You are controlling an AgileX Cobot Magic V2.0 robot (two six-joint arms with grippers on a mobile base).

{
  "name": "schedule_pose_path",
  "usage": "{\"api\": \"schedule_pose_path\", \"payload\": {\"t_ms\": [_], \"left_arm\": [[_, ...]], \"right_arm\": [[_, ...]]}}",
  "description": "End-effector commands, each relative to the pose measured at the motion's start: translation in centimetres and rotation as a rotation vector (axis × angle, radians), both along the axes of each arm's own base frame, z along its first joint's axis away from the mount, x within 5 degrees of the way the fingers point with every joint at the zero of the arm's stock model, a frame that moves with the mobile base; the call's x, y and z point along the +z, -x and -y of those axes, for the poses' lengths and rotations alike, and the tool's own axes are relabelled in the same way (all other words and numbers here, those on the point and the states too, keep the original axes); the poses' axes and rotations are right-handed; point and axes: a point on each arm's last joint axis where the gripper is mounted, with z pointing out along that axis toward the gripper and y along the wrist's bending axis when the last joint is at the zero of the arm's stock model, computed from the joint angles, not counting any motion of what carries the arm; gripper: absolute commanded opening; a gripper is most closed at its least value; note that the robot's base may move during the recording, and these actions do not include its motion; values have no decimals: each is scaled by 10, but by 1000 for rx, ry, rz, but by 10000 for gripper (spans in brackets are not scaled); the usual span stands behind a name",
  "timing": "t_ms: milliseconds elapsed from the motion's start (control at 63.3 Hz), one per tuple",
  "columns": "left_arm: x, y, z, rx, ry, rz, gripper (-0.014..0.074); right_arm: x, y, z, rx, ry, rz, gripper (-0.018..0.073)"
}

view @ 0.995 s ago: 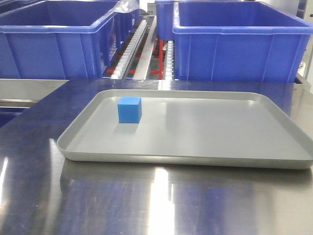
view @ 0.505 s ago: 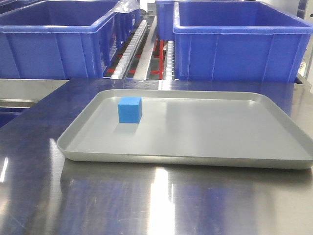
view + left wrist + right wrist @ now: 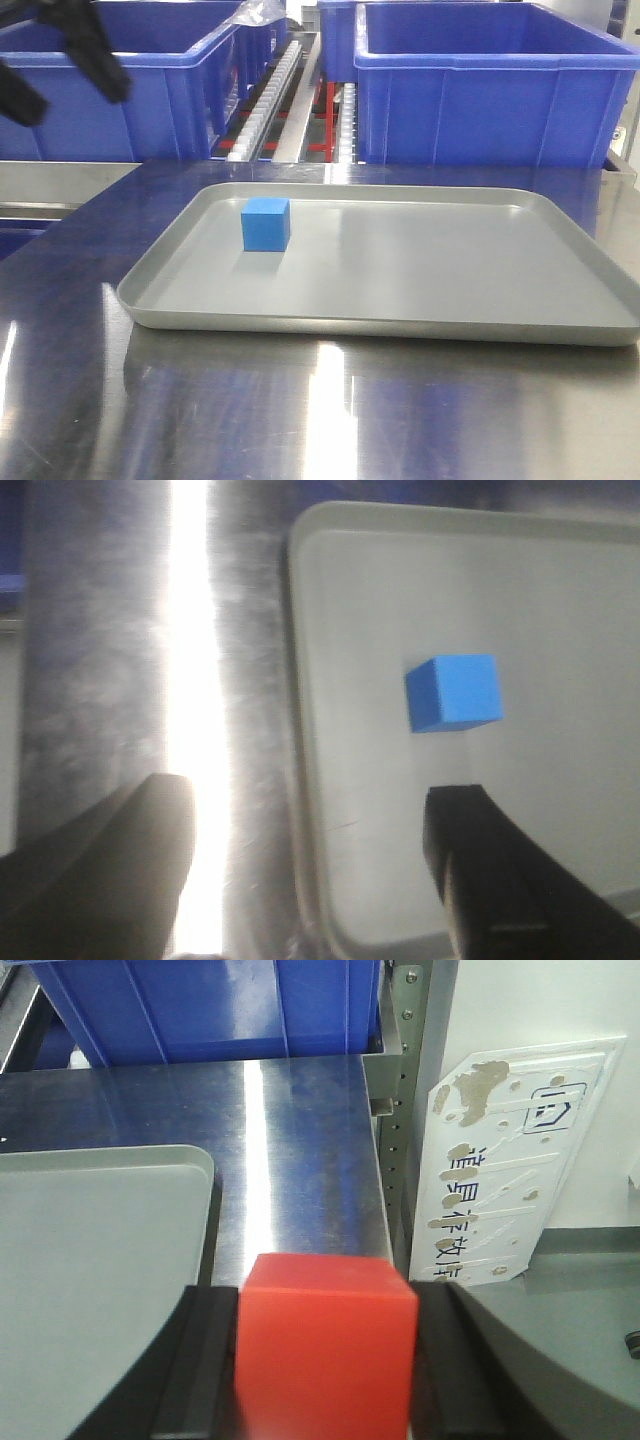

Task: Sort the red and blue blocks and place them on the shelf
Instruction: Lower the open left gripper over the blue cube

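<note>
The left hand (image 3: 310, 805), released and spread wide, has just entered the front view, heading for the blue block (image 3: 453, 692) (the right hand (image 3: 325, 1365) clenches the red block (image 3: 325, 1315)); a pickup looks imminent.

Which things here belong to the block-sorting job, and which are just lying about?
Job:
- red block, clamped in the right gripper
- blue block
- shelf with white rollers
- left gripper, open

Lying about:
- grey tray, under the blue block
- dark-blue bins
- steel tabletop
- white sign plate
</note>
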Motion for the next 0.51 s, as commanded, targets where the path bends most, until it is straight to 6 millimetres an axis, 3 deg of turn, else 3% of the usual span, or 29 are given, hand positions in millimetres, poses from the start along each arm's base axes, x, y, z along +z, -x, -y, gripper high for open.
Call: {"api": "schedule_pose_path", "payload": {"t_ms": [0, 489], "left_arm": [[20, -6, 15, 1, 68, 99, 522], [10, -28, 77, -76, 24, 114, 522]], "right_arm": [[16, -2, 1, -7, 19, 107, 50], [16, -2, 1, -7, 19, 105, 50]]}}
